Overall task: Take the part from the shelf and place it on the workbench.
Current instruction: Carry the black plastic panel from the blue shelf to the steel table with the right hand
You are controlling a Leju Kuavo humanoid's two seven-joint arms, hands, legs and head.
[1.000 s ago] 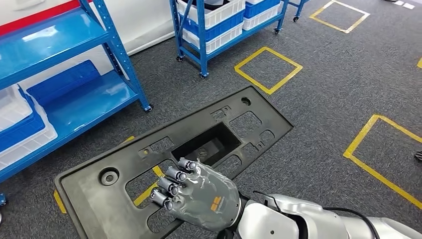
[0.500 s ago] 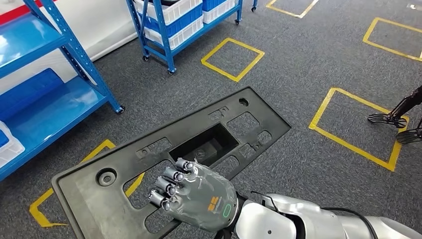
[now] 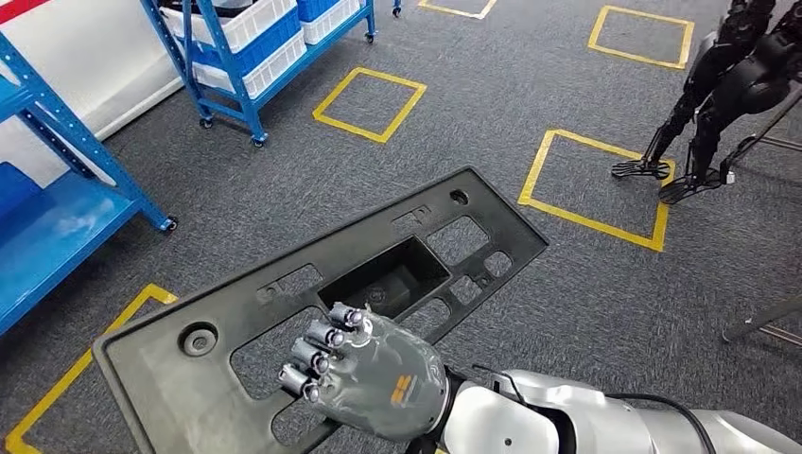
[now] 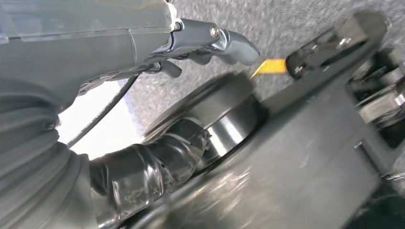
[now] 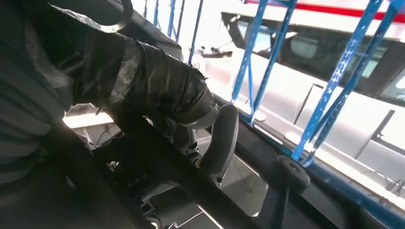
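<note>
Part: we see one long black panel (image 3: 322,303), flat and full of cut-outs, held in the air above the grey carpet; it is off the shelf already and not yet on any workbench
Long axis: we read it as running from low on the robot's left to higher on its right in the head view, slantwise across the body
Right hand: our right hand (image 3: 364,374) lies on top of the panel near its closer long edge, fingers (image 3: 317,355) hooked through a cut-out, clamped on the part
Left hand: in the left wrist view the left hand (image 4: 143,167) sits against the panel's underside (image 4: 296,162), with the fingers (image 4: 224,40) lifted off the surface; we cannot tell whether it truly grips
Nearer hand: we judge the right hand carries the visible hold, so the set-down turns on it
Shelves: two blue racks, one close on the left (image 3: 57,189), one further back holding white and blue bins (image 3: 255,47)
Floor marks: five yellow taped squares (image 3: 369,90) at least partly in sight
Other: one dark legged robot (image 3: 719,95) standing at far right
Workbench: none visible to us
</note>
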